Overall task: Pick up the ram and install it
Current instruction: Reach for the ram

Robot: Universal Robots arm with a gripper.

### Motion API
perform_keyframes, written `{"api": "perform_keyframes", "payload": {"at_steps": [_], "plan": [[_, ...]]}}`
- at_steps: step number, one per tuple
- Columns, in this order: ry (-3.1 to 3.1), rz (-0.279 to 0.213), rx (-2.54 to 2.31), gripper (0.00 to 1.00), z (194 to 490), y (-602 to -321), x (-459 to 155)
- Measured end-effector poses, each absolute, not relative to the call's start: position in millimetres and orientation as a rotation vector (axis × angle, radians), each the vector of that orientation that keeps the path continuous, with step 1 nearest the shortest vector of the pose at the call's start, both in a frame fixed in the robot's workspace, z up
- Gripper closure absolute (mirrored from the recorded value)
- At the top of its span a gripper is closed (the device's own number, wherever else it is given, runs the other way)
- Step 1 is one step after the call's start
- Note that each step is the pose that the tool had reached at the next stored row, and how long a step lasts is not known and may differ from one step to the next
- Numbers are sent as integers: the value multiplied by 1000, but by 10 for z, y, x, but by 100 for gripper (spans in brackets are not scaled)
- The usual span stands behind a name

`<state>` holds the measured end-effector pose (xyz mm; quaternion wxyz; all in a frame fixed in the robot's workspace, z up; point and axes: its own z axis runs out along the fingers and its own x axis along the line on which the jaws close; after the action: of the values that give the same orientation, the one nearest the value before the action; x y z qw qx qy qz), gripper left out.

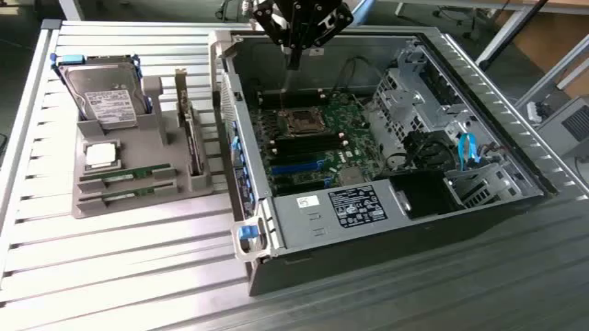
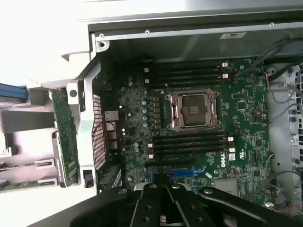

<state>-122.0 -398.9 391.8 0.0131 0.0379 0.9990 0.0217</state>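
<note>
Exterior view first: the gripper (image 1: 292, 63) hangs over the far end of the open computer case (image 1: 304, 227), its fingers clenched together with nothing between them. The case lies on its side on a slatted metal table (image 1: 110, 276). Below the gripper sits the green motherboard (image 1: 318, 141) with its CPU socket (image 1: 299, 122) open and empty.

Well apart from the gripper, toward the exterior view's left, a grey holder tray (image 1: 156, 148) stands beside the case. One ram stick (image 1: 136, 173) lies in a groove near the tray's front. It is a long, thin green strip with small dark chips along it. A second ram stick (image 1: 134, 194) of the same look lies in the next groove, parallel and just beside it. Both are untouched. The tray also carries a hard drive (image 1: 106, 96), a square silver processor chip (image 1: 101, 153) and an upright expansion card (image 1: 192, 138).

From the wrist view the shut gripper (image 2: 165, 189) looks down on the board, where black memory slots (image 2: 189, 142) run in rows on either side of the socket (image 2: 194, 109).
</note>
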Motion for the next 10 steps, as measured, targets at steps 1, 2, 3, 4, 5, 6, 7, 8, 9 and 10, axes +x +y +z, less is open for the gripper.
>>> {"api": "perform_keyframes", "payload": {"at_steps": [1,2,3,4,5,6,7,8,9,10], "plan": [[3112,68,118,91,3918,-3989,-1302],[3112,68,118,91,3918,-3989,-1330],[3112,68,118,91,3919,-3989,-1352],[3113,68,118,91,3918,-3989,-1364],[3113,68,118,91,3919,-3989,-1371],[3112,68,118,91,3918,-3989,-1379],[3113,68,118,91,3919,-3989,-1385],[3113,68,118,91,3918,-3989,-1392],[3113,68,118,91,3919,-3989,-1397],[3113,68,118,91,3919,-3989,-1403]]}}
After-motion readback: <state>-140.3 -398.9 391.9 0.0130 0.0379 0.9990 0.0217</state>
